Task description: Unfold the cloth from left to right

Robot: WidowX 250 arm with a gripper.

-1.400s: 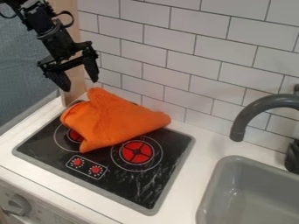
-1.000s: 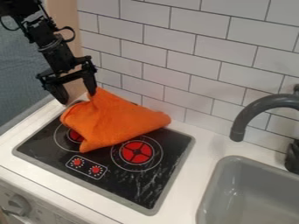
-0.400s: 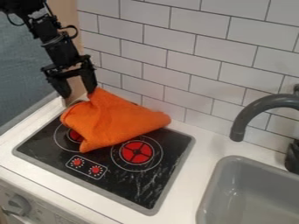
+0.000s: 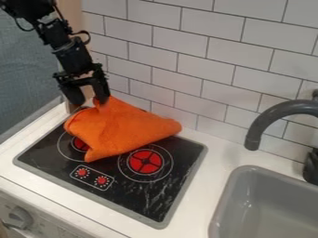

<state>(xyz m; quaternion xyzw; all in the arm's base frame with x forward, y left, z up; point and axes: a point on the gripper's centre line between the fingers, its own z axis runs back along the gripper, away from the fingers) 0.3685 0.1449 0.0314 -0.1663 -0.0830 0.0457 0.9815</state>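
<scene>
At the upper left the black gripper [image 4: 90,102] hangs open at the back left corner of the orange cloth [image 4: 121,128]. One finger overlaps the cloth's raised peak from this angle, and the other stands to its left, off the cloth. Folded over in a loose heap, the cloth lies on the back part of the black stove top [image 4: 146,195] and partly covers the left burner.
A red burner [image 4: 145,161] and two red knobs show in front of the cloth. White tiles [image 4: 205,56] rise behind. To the right are a grey sink [image 4: 267,200] and a dark curved faucet [image 4: 273,114].
The gripper has come down and to the right, up to the cloth's peak, and its two fingers now stand closer together. The body of the cloth has kept its place.
</scene>
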